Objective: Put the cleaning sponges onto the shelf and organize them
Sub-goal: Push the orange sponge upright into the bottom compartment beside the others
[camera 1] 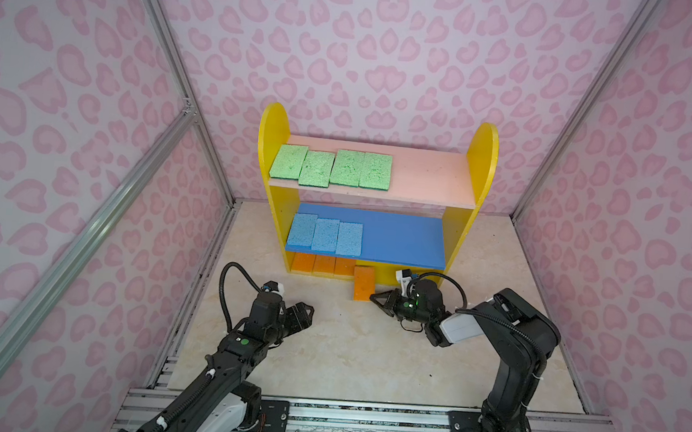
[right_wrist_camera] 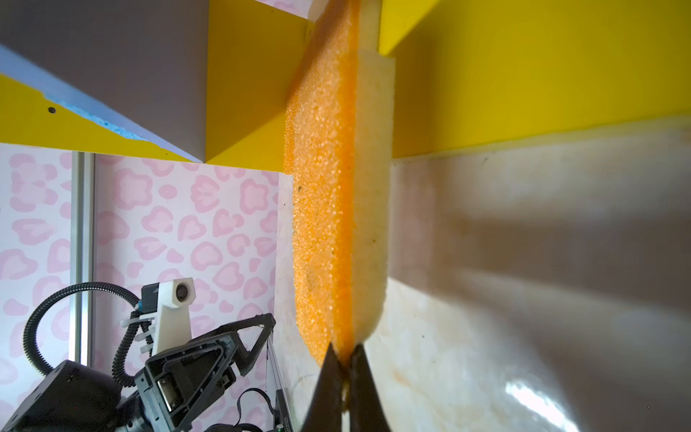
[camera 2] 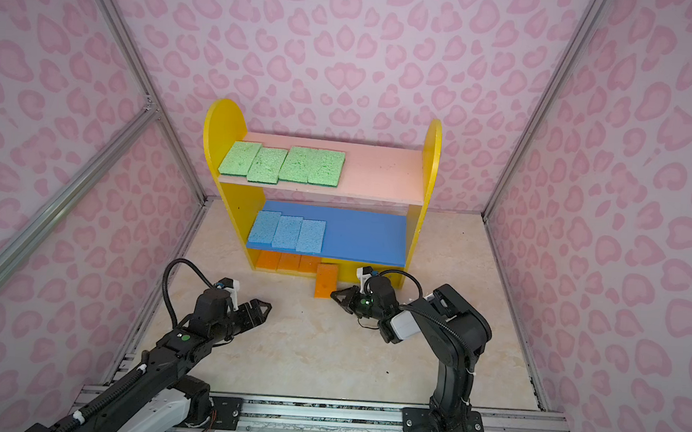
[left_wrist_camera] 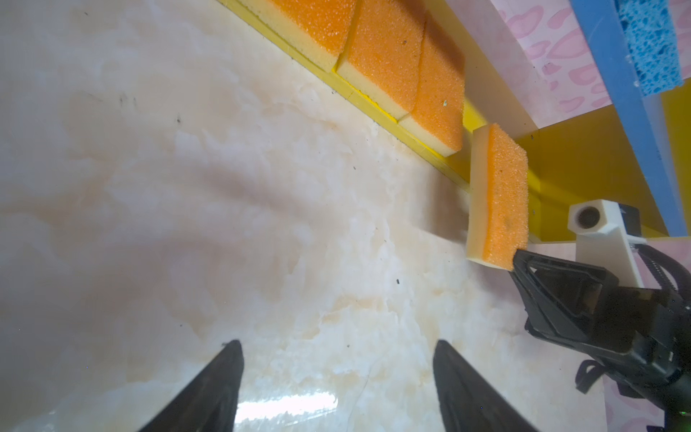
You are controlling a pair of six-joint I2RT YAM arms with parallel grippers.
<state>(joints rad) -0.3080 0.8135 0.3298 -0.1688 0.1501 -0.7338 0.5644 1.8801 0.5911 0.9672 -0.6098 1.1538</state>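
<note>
The shelf (camera 1: 272, 137) (camera 2: 223, 133) stands at the back of the table. Several green cleaning sponges (camera 1: 331, 167) lie on its pink board and three blue ones (camera 1: 325, 234) on the blue board. Three orange ones (camera 1: 323, 264) (left_wrist_camera: 381, 52) sit in a row on the yellow base. Another orange sponge (camera 1: 363, 283) (camera 2: 325, 280) (left_wrist_camera: 501, 194) (right_wrist_camera: 329, 224) has its far end at the base and sticks out over the table. My right gripper (camera 1: 372, 297) (camera 2: 332, 294) (right_wrist_camera: 344, 355) is shut on its near end. My left gripper (camera 1: 310, 314) (camera 2: 267, 308) (left_wrist_camera: 337, 342) hovers open and empty over the table, left of that sponge.
The right halves of the pink board (camera 1: 430, 177) and blue board (camera 1: 401, 237) are bare. Pink patterned walls (camera 1: 89, 165) close in on three sides. A metal rail (camera 1: 363, 418) runs along the front edge of the marble tabletop (camera 1: 347, 350).
</note>
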